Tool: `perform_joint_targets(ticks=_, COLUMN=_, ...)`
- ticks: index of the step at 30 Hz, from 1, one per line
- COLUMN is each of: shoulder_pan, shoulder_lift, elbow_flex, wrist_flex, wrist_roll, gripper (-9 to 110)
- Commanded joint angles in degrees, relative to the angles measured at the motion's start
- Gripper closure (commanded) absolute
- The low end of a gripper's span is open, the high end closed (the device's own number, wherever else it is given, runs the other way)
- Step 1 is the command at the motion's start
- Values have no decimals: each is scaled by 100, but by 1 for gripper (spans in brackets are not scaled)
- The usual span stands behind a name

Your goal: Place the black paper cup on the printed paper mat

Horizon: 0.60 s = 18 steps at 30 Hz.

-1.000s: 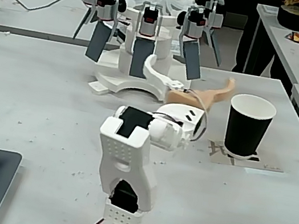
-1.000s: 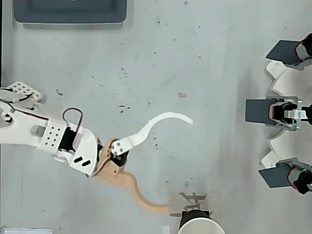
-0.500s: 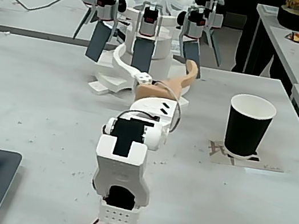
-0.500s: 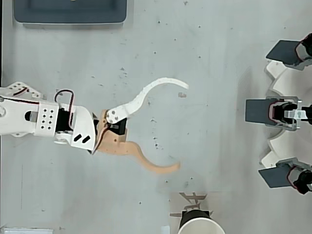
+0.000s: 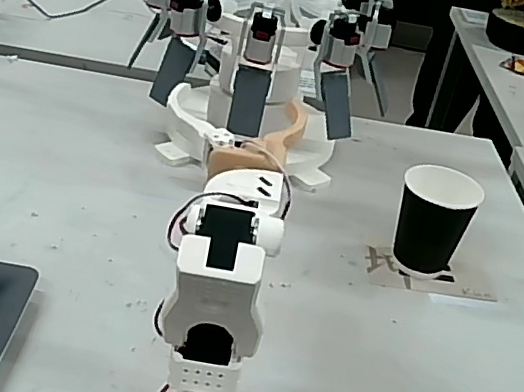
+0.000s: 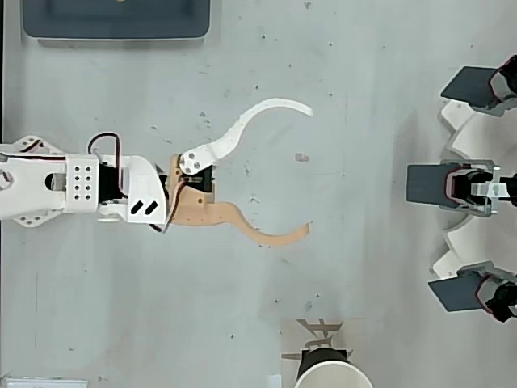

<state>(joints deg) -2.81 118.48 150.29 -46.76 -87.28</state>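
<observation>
We are seeing the gripper [image 6: 309,168] hanging over bare bench [image 6: 242,73] with its two curved fingers spread wide apart, the white finger [image 6: 250,123] arcing one way and the tan finger [image 6: 258,234] the other, nothing between them and nothing touching them. In the fixed view the gripper [image 5: 240,116] is pointing straight away from the arm's base, toward the white carousel rig [image 5: 253,73] at the far side of the bench.

Well apart from it, at the lower edge of the overhead view, the cup [image 6: 333,377] is standing upright on the mat [image 6: 319,339]; the fixed view shows the cup [image 5: 432,226] with its base sitting on the mat [image 5: 430,277], at the right of the bench.

We are judging the cup to be light, thin-walled and easy to crush or tip. A gentle hold across the mid-body, below the rolled rim, would suit it best, and its matte paper should give fair friction. Even with the cup on the mat, the task looks still under way.
</observation>
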Motion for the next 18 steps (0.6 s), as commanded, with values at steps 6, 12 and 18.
perform_joint_targets(ticks=6, shoulder_pan=-35, shoulder_lift=-782, elbow_flex=-677, wrist_flex=-53, wrist_roll=-26, gripper=67)
perform_joint_targets(ticks=12, shoulder_pan=-35, shoulder_lift=-1591, elbow_flex=-1389, wrist_flex=-158, wrist_roll=53, gripper=68)
perform_joint_targets(ticks=18, shoulder_pan=-35, shoulder_lift=-2224, elbow_flex=-2030, wrist_flex=-237, wrist_roll=79, gripper=69)
